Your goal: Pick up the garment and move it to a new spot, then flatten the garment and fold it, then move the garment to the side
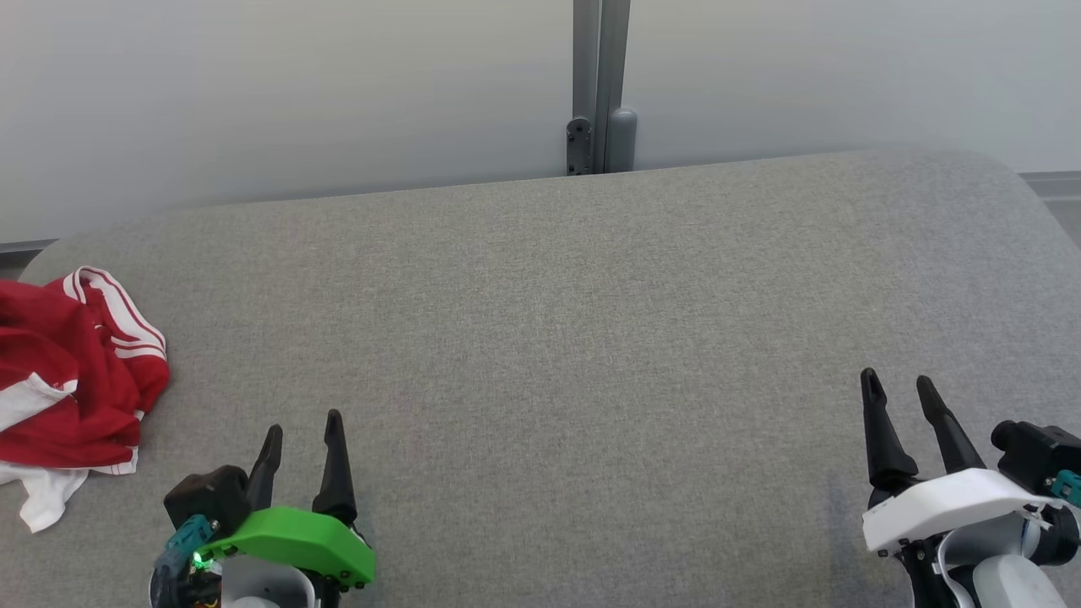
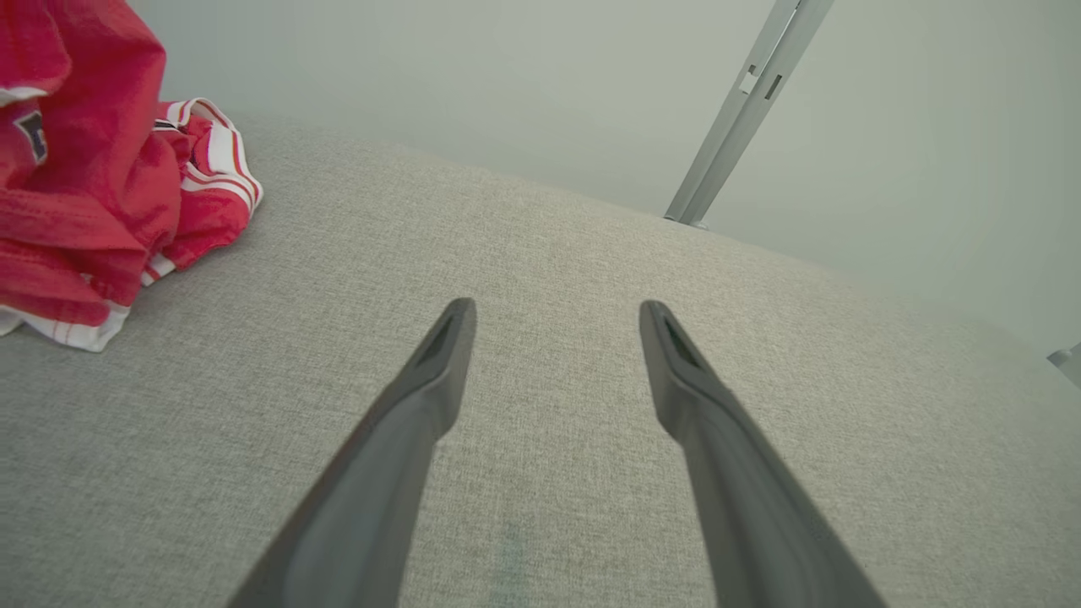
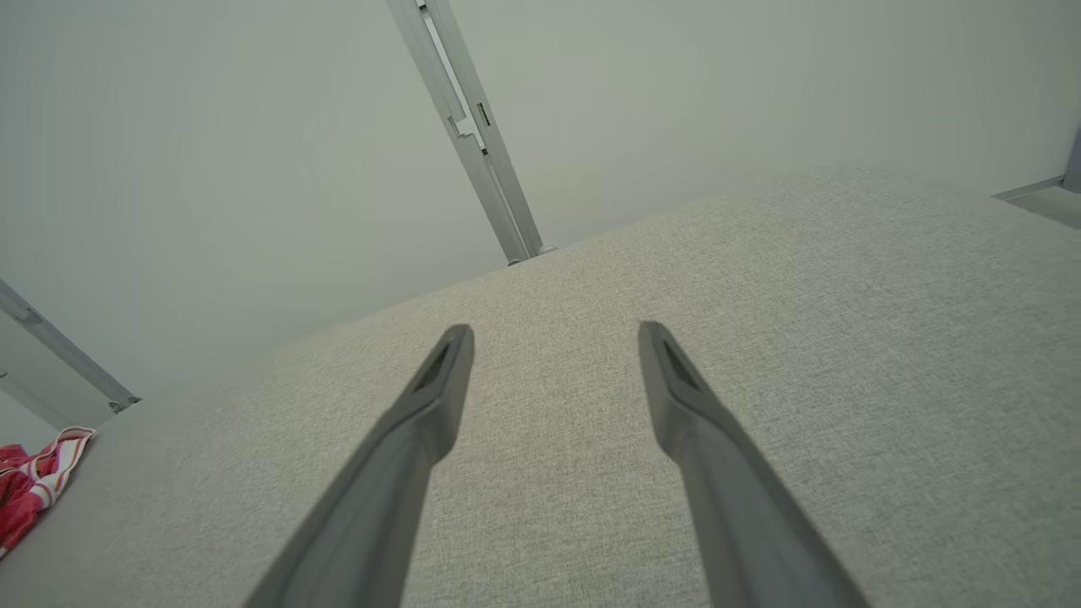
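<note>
Head view puts the crumpled red-and-white garment at nine o'clock on the grey worktop, near the left claw at seven o'clock, fingers apart and empty, like the right claw at four o'clock.

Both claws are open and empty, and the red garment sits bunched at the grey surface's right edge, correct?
Not quite. The head view shows the red garment bunched at the left edge of the grey surface, nearer the left claw than the right claw. Both claws are open and empty.
</note>
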`<state>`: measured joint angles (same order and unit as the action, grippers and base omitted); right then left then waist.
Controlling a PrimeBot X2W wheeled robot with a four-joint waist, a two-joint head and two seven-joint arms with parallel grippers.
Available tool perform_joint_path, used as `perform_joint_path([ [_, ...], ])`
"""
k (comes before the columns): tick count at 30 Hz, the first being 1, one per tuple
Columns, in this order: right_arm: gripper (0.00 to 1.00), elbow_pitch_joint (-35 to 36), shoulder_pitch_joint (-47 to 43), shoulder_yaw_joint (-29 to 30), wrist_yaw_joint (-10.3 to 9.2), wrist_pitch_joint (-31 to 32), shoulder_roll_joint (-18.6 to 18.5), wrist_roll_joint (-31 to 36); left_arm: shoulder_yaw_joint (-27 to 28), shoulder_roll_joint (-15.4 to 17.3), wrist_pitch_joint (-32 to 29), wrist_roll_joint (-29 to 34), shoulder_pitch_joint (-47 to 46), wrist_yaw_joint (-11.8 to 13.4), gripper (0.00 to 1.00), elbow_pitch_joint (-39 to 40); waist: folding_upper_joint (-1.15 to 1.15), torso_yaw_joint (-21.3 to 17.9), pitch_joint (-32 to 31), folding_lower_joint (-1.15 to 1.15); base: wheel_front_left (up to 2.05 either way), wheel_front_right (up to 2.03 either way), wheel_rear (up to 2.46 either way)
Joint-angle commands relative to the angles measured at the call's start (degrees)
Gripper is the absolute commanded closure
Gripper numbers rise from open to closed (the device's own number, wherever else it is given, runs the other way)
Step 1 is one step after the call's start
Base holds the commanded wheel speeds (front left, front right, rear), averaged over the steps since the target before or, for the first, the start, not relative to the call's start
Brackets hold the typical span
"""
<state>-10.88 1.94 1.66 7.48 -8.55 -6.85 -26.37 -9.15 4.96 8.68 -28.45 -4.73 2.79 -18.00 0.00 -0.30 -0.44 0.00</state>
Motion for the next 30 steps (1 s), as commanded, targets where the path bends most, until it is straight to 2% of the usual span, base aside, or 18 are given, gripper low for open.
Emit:
perform_joint_path([
  [1, 0.00, 0.7, 0.0, 0.2, 0.01, -0.6, -0.3, 1.8, -0.2, 0.6, 0.5, 1.6, -0.7, 0.3, 0.00, 0.6, 0.00, 0.0, 0.0, 0.00, 0.00, 0.00, 0.00],
  [30, 0.00, 1.5, -1.3, 1.8, 0.02, -4.5, -0.6, 15.9, -2.0, 0.8, 4.4, 17.0, 0.3, 2.2, 0.00, 0.0, 0.00, 0.8, -0.3, 0.00, 0.00, 0.00, 0.00],
])
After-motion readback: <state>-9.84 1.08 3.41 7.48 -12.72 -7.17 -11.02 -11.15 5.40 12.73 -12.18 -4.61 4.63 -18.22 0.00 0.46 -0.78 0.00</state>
